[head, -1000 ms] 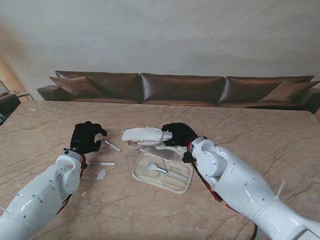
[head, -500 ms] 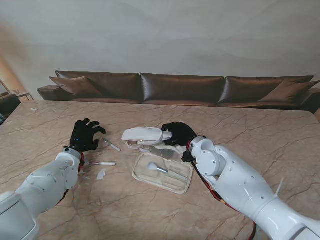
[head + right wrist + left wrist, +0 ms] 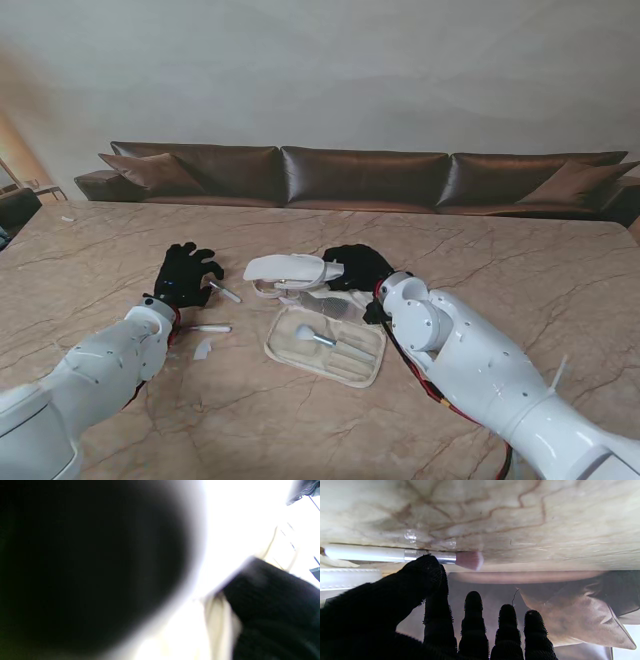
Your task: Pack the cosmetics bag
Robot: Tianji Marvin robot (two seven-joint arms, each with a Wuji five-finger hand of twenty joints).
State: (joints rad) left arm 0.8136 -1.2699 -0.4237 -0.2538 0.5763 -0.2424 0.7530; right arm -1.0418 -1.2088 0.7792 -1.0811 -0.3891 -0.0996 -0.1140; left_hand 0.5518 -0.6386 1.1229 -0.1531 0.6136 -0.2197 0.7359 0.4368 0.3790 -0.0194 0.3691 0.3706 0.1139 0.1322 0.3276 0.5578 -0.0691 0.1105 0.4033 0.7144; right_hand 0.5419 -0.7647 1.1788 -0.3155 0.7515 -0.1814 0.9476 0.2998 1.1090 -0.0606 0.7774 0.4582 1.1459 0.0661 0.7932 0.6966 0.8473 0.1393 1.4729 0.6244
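Left robot hand (image 3: 186, 275) nearer half-hidden brush (image 3: 402, 555)

Cream bag (image 3: 325, 345); black hands; veined beige table (image 3: 520, 270).

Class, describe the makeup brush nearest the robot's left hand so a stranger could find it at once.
Start at the open cream cosmetics bag in the middle of the marble table, then look to its left, where the black-gloved left hand reaches. Just beyond its fingertips lies the brush. Unlike the white stick nearer to me, it has a silver ferrule and pink bristles.
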